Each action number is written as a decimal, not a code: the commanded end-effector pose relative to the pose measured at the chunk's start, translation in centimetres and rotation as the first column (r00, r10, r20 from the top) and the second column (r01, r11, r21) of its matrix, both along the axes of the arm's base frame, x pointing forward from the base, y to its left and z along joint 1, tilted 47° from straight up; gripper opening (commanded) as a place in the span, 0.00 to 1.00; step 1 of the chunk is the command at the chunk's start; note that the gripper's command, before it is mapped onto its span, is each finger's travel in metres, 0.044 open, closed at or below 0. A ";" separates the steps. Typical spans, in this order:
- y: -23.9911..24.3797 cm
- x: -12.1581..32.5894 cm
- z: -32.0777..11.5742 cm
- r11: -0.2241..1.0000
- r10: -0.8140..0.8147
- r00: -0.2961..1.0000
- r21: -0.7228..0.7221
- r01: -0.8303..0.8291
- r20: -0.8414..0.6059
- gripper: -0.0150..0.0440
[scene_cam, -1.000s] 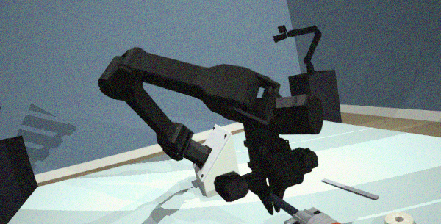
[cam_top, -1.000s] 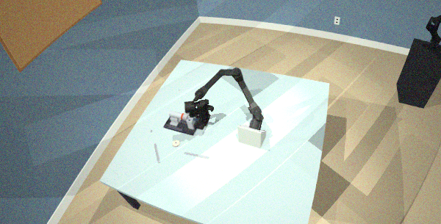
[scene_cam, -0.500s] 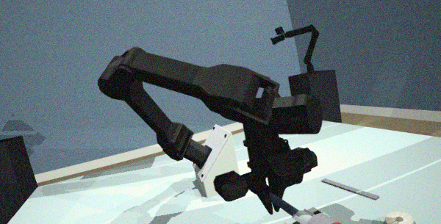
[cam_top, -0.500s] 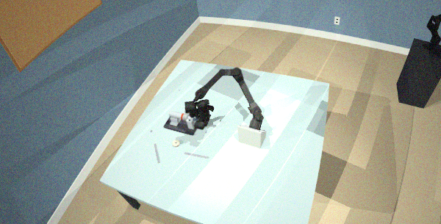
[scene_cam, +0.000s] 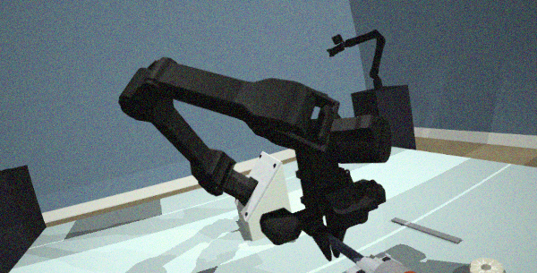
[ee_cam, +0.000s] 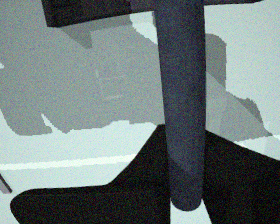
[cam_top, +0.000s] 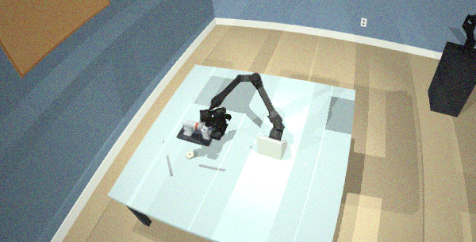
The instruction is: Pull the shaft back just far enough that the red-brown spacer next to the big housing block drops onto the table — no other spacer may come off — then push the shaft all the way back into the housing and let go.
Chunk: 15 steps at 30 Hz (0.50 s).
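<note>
The dark blue shaft point(ee_cam: 183, 75) point(scene_cam: 348, 251) runs between my fingers, and my gripper point(ee_cam: 172, 129) point(scene_cam: 332, 249) is shut on it near its free end. The shaft leads toward a pale grey fixture at the bottom edge of the exterior view. In the top view the fixture's grey end block point(cam_top: 188, 128) stands on a black base point(cam_top: 193, 138). The red-orange spacer point(cam_top: 197, 125) sits as a band between pale grey parts, still up on the fixture. My hand hides the shaft in that view. The gaps between spacers are too small to tell.
A cream ring point(cam_top: 190, 155) point(scene_cam: 486, 267) lies on the table in front of the base. Two thin grey strips point(cam_top: 170, 166) point(cam_top: 212, 167) lie nearby. The arm's pale mounting block point(cam_top: 271, 147) point(scene_cam: 273, 199) stands to the right in the top view.
</note>
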<state>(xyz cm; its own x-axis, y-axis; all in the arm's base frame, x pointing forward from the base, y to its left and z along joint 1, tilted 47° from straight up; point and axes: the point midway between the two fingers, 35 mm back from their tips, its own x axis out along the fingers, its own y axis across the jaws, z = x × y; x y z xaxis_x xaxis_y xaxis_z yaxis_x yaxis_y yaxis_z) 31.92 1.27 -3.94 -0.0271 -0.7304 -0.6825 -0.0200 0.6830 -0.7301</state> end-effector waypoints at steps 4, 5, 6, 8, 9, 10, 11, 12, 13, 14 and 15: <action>0.0 -0.3 -0.1 1.000 -0.005 1.000 0.003 0.005 -0.005 0.25; 0.0 -0.3 -0.1 1.000 -0.005 1.000 0.003 0.005 -0.005 0.25; 0.0 -0.4 -0.1 1.000 -0.005 1.000 0.003 0.005 -0.005 0.25; 0.0 -0.4 -0.1 1.000 -0.005 1.000 0.003 0.005 -0.005 0.25; 0.0 -0.4 -0.1 1.000 -0.005 1.000 0.003 0.005 -0.005 0.25; 0.0 -0.4 -0.1 1.000 -0.005 1.000 0.003 0.005 -0.005 0.25; 0.0 -0.4 -0.1 1.000 -0.005 1.000 0.003 0.005 -0.005 0.25; 0.0 -0.4 -0.1 1.000 -0.005 1.000 0.003 0.005 -0.005 0.25; 0.0 -0.4 -0.1 1.000 -0.005 1.000 0.003 0.005 -0.005 0.25; 0.0 -0.5 -0.1 1.000 -0.005 1.000 0.003 0.005 -0.005 0.25; 0.0 -0.5 -0.1 1.000 -0.005 1.000 0.003 0.005 -0.005 0.25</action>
<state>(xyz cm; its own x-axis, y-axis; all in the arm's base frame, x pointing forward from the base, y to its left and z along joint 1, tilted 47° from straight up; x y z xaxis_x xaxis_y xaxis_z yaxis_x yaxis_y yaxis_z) 31.73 1.27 -3.93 -0.0271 -0.7304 -0.6825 -0.0201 0.6830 -0.7301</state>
